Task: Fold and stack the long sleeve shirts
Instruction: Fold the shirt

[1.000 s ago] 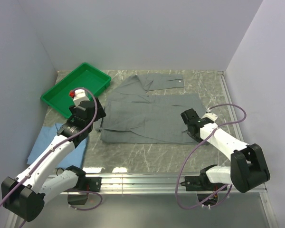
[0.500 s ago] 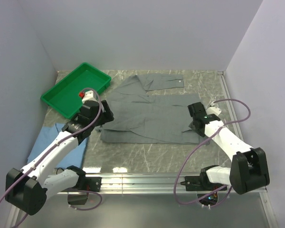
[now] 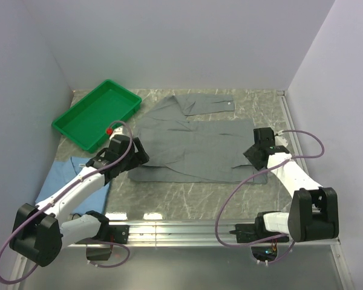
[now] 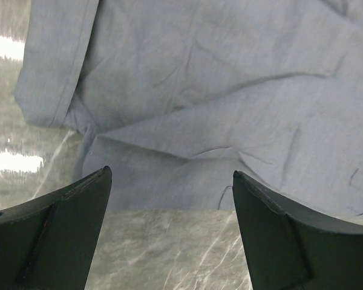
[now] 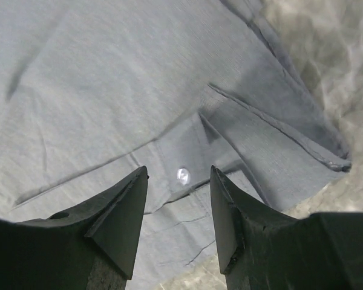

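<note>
The grey shirt (image 3: 193, 148) lies spread on the marble table, partly folded, one sleeve (image 3: 209, 103) stretched along the back. My left gripper (image 3: 137, 156) is open and empty over the shirt's near left corner (image 4: 187, 121), with bare table between its fingers. My right gripper (image 3: 252, 156) is open and empty over the shirt's near right corner, where a cuff with a white button (image 5: 183, 176) lies between its fingers. The light blue shirt (image 3: 63, 180) lies at the left near edge, partly under my left arm.
A green plastic tray (image 3: 97, 112) stands at the back left. White walls close the table on the left, back and right. A metal rail (image 3: 187, 231) runs along the near edge. Purple cables loop from both arms.
My left gripper has moved right and nearer, from beside the tray to the shirt's near left corner. My right gripper has moved a little back, near the shirt's right edge.
</note>
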